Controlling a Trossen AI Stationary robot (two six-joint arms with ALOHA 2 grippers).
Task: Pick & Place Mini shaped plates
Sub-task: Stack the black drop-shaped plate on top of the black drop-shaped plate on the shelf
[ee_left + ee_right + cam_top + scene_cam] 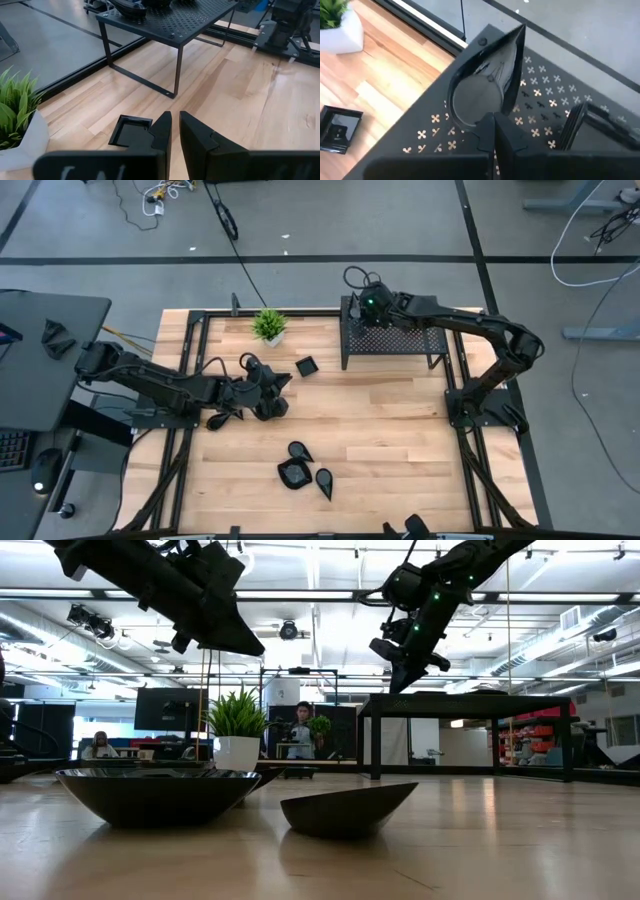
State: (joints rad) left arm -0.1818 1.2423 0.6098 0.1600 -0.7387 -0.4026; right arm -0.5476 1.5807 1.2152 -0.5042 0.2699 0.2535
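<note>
black teardrop plate (485, 80) pinched in my right gripper (492, 122) over the perforated rack (392, 338). left gripper (174, 131) nearly closed, empty, above the bench (400, 430) near a square plate (131, 131).

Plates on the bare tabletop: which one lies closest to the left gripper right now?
The lone square plate, just off the left gripper toward the rack. The other three loose plates sit clustered together near the front edge, well away from it.

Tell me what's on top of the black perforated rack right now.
A teardrop plate, pinched by the right gripper, over the rack; another dark dish beside. Whether it touches down is unclear.
</note>
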